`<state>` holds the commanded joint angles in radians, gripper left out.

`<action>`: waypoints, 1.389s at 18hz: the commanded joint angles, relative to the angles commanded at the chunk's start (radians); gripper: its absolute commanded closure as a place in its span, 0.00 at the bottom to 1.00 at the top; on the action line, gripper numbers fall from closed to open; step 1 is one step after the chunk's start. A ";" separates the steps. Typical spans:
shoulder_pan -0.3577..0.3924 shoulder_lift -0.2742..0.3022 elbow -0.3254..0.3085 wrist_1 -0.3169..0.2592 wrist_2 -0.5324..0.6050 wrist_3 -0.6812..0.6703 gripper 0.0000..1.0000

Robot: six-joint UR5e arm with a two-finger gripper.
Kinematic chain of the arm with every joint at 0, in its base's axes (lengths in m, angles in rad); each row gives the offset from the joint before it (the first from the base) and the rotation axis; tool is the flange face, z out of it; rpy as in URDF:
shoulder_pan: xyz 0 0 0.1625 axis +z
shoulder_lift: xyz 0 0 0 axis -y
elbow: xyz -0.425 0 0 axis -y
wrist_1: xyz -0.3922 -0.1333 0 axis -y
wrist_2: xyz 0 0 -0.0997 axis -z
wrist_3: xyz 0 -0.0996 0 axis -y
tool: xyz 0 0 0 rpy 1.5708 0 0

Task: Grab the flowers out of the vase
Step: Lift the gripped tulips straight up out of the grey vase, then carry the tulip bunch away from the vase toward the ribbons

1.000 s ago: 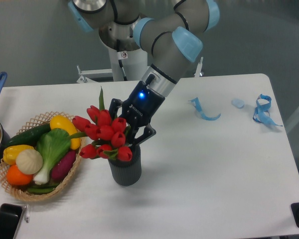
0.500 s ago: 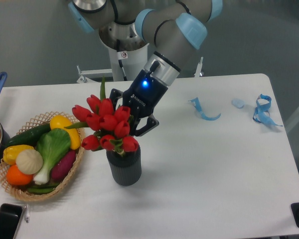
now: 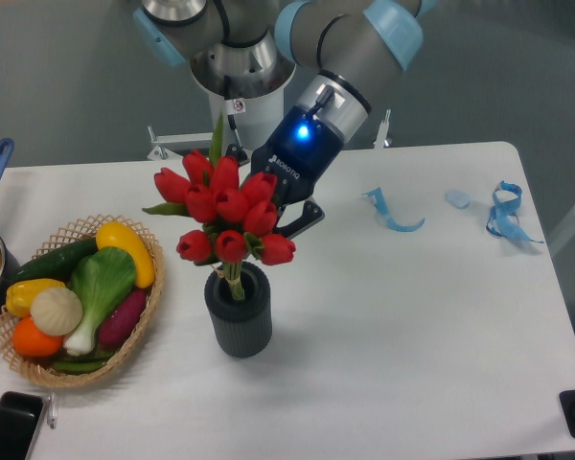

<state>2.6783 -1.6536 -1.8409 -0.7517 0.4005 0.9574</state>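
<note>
Grey arm (image 3: 340, 38), light-blue joint caps, black gripper (image 3: 292, 206) glowing blue.

red flowers (image 3: 226, 213) above grey vase (image 3: 238, 312)

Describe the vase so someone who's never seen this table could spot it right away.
On the white table, look near the front, just right of the wicker basket of toy vegetables. The vase is a small dark grey cylinder with vertical ribs, and thin green stems of the red flowers reach into its round mouth. Unlike the wide woven basket, it is narrow, upright and plain.
</note>
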 joint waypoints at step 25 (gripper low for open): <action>0.118 -0.138 0.230 0.000 -0.072 -0.134 0.55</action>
<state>2.7964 -1.7915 -1.6109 -0.7517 0.3283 0.8237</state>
